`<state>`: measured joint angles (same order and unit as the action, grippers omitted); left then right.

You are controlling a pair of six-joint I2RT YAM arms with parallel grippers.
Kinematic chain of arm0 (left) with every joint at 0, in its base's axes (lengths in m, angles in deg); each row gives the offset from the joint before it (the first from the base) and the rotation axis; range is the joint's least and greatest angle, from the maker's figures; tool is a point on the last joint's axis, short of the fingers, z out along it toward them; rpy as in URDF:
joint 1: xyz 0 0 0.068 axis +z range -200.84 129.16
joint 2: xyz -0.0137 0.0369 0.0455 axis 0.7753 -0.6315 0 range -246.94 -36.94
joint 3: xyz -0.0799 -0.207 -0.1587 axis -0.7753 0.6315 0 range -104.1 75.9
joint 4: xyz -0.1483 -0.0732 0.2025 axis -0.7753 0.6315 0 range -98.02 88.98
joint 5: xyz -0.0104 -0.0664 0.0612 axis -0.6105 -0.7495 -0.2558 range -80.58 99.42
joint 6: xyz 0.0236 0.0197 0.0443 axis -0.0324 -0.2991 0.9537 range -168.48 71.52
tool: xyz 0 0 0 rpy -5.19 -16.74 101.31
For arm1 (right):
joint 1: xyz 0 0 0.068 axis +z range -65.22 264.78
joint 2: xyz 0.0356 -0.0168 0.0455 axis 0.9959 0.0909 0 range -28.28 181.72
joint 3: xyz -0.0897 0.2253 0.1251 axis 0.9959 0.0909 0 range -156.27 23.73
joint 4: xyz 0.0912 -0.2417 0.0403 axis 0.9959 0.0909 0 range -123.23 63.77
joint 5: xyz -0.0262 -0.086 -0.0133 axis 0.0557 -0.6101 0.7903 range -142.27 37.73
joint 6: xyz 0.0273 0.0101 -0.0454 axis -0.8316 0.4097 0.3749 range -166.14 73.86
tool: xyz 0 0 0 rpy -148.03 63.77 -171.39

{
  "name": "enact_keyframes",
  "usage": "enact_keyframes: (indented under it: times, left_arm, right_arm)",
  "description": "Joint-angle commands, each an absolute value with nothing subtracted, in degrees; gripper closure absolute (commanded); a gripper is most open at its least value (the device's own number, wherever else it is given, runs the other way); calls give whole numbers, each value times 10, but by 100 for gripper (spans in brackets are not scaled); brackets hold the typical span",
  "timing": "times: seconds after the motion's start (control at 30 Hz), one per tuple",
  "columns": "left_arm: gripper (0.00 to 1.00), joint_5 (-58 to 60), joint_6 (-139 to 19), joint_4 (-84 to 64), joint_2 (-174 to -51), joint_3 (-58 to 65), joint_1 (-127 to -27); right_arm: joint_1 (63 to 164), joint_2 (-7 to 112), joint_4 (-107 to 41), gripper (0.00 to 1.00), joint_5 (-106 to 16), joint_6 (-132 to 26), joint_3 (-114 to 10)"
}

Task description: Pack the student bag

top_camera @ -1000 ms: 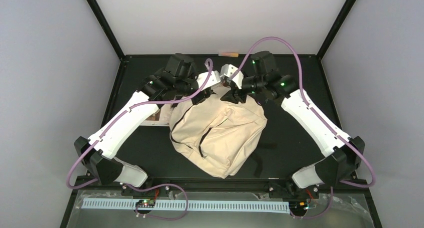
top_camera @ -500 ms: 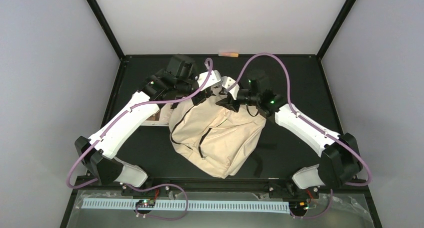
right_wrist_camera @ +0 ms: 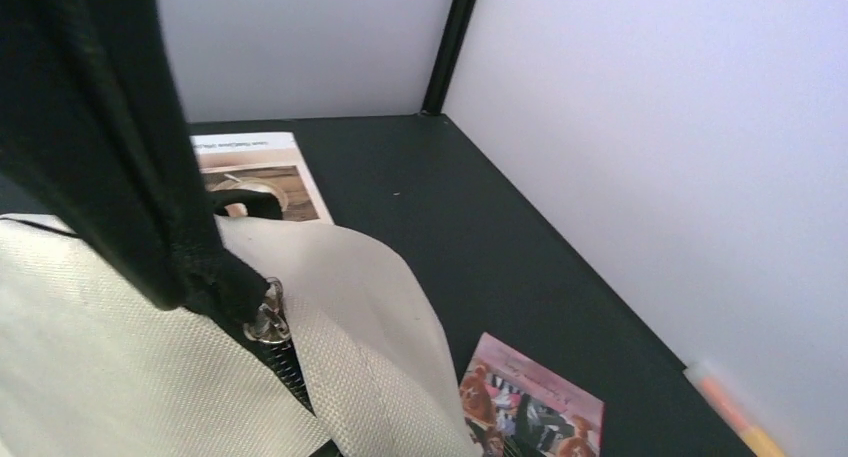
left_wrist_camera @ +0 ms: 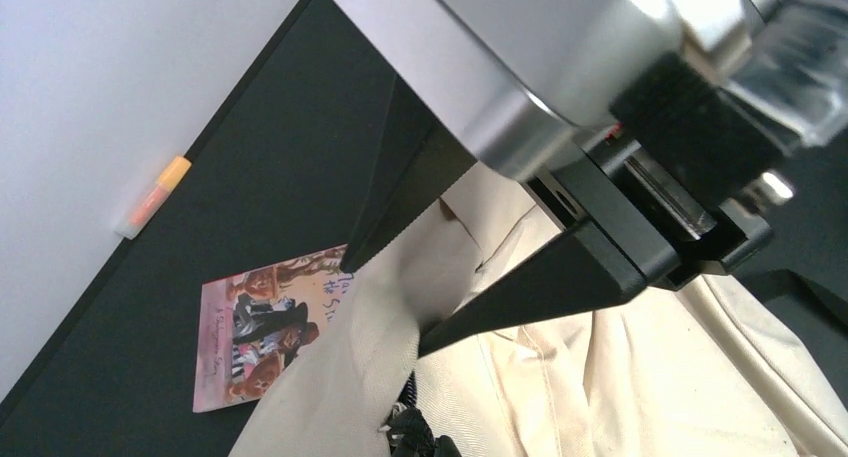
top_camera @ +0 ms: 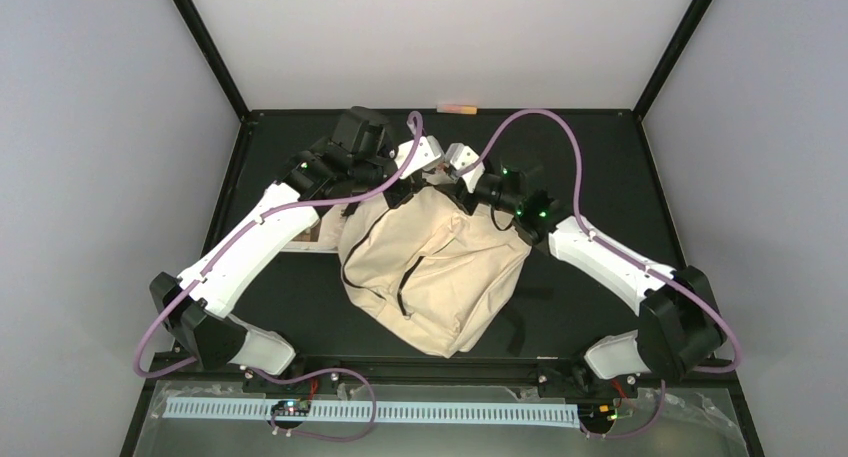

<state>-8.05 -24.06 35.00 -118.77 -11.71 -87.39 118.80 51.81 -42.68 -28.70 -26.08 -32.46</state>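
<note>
The cream student bag point(top_camera: 432, 267) lies in the middle of the black table, its top toward the back. My left gripper point(top_camera: 404, 184) is shut on a fold of the bag's top edge; in the left wrist view the large black fingers around the cream fabric are my right gripper's, still apart. My right gripper point(top_camera: 460, 174) sits low at the bag's top, right of the left one. In the right wrist view my left gripper's black fingers and a metal zipper pull point(right_wrist_camera: 263, 320) fill the near left. My right fingers do not show clearly there.
A pink picture card point(left_wrist_camera: 262, 329) point(right_wrist_camera: 535, 402) lies on the table behind the bag. A booklet with a brown photo point(top_camera: 305, 235) point(right_wrist_camera: 258, 177) pokes out at the bag's left. An orange-and-white marker point(top_camera: 458, 107) point(left_wrist_camera: 152, 195) rests against the back wall.
My right arm has swung left and down onto the bag's top, its jaws narrowing. The left arm and the bag have stayed put.
</note>
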Motion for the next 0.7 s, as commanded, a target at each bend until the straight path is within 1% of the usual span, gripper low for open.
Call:
enact_keyframes:
  times: [0.0,0.37,0.67]
  left_arm:
    - [98,-100,-246,318,-1189,-132,-873]
    - [98,-95,-235,318,-1191,-127,-874]
    - [98,-74,-226,314,-1200,-111,-873]
  right_arm:
    - [1190,524,-496,61,-353,-280,-315]
    - [1190,529,-473,63,-405,-286,-332]
    - [1190,515,-431,63,-408,-270,-345]
